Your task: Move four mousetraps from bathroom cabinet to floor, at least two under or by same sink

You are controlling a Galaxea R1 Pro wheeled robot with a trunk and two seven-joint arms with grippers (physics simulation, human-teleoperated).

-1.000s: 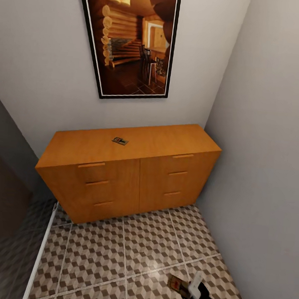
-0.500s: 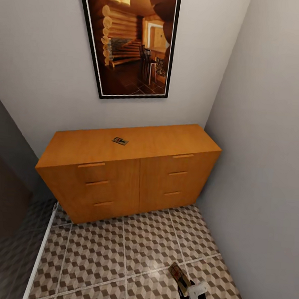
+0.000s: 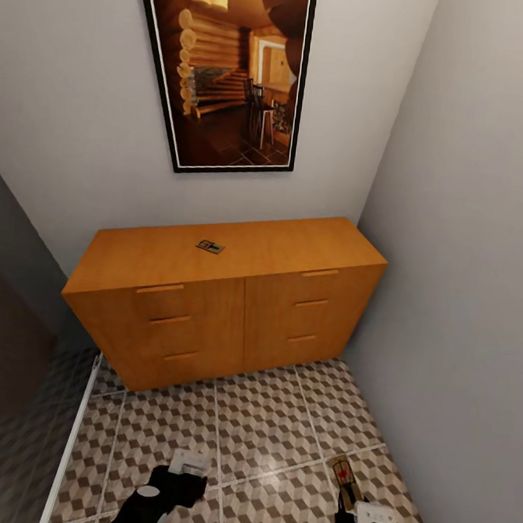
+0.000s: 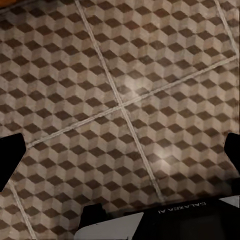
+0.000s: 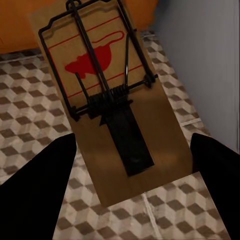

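Observation:
One mousetrap (image 3: 210, 246), a small brown board with dark wire, lies on the flat top of the orange-brown cabinet (image 3: 289, 310). My right gripper (image 3: 351, 508) is low at the head view's right edge, shut on another mousetrap (image 3: 343, 476) held above the cube-patterned bathroom floor (image 3: 265, 433). The right wrist view shows this mousetrap (image 5: 110, 100) with its red mouse print, clamped between the dark fingers (image 5: 35, 195) of the right gripper (image 5: 132, 165). My left gripper (image 3: 184, 474) hovers over the floor (image 4: 125, 90) to the left; in the left wrist view the left gripper (image 4: 120, 155) is open and empty.
Grey walls close in behind the cabinet and along the right (image 3: 461, 307). A framed picture (image 3: 228, 72) hangs above the cabinet. A pale strip (image 3: 74, 436) runs along the floor at left, beside a dark panel (image 3: 6, 337).
The right gripper with its mousetrap shifted right, and the trap turned to point toward the cabinet. The left gripper came into the head view at the bottom left.

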